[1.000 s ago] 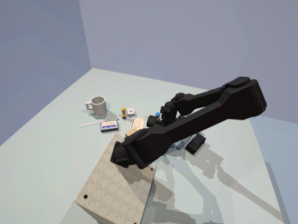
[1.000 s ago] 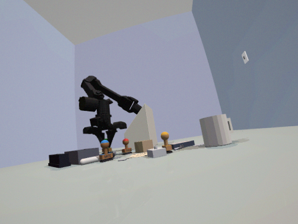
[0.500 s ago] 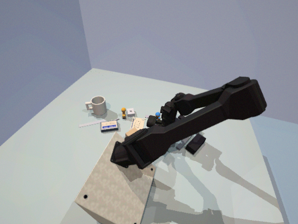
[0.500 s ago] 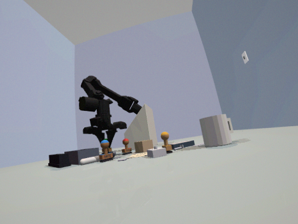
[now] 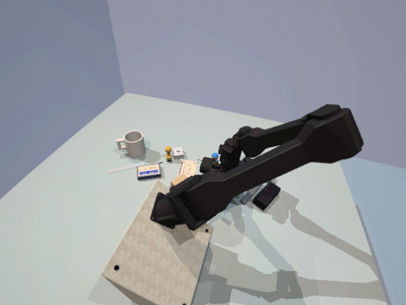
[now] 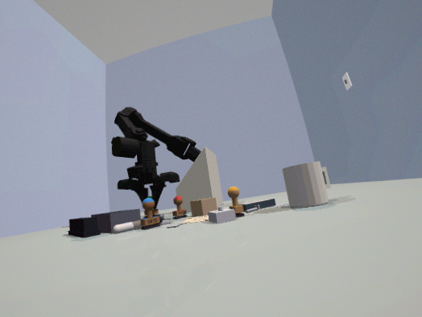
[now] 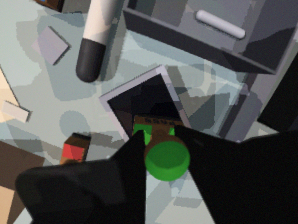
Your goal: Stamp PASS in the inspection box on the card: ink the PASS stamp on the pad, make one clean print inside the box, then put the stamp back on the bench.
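Observation:
My gripper [image 7: 159,133] [image 5: 217,162] [image 6: 155,198] is shut on the stem of the green-knobbed stamp [image 7: 167,159]. It holds the stamp upright over the near edge of the dark ink pad [image 7: 131,100], which has a pale frame. I cannot tell whether the stamp's base touches the pad. The cream card [image 5: 187,167] [image 6: 197,219] with the printed box lies flat to the left of the gripper in the top view. The arm hides the pad in the top and exterior views.
A blue-knobbed stamp [image 5: 215,155] [image 6: 150,213], a red-knobbed stamp [image 7: 75,150] [image 6: 178,205] and an orange-knobbed stamp [image 5: 168,152] [image 6: 233,197] stand nearby. A marker [image 7: 95,40] and a grey tray [image 7: 200,35] lie beyond the pad. A mug [image 5: 134,143], a tan block [image 5: 179,179] and a black box [image 5: 266,195] are around.

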### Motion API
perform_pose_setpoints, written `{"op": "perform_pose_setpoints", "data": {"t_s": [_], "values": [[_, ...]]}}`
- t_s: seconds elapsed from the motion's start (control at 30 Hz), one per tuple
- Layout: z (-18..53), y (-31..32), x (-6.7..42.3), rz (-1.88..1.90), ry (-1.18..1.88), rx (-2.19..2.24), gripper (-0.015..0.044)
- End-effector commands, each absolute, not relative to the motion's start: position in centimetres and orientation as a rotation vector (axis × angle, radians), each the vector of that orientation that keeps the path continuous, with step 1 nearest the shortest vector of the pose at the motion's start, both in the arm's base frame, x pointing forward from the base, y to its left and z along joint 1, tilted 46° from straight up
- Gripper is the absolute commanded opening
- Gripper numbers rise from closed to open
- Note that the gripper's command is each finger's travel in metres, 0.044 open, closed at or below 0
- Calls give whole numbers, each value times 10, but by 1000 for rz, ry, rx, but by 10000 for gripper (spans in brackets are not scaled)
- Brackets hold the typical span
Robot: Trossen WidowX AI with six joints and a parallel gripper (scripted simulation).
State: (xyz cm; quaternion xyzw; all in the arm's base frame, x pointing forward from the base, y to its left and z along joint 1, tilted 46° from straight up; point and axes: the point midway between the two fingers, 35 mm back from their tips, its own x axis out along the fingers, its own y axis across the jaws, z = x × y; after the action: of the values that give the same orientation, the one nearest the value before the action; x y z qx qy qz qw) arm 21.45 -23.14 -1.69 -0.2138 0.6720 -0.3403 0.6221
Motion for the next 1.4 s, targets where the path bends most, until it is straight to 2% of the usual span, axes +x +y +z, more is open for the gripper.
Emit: {"op": "perform_pose_setpoints", "data": {"t_s": [0.0, 1.37], "values": [[-19, -232, 214, -780, 1546, -485, 0], [1, -212, 220, -778, 1546, -482, 0]]}}
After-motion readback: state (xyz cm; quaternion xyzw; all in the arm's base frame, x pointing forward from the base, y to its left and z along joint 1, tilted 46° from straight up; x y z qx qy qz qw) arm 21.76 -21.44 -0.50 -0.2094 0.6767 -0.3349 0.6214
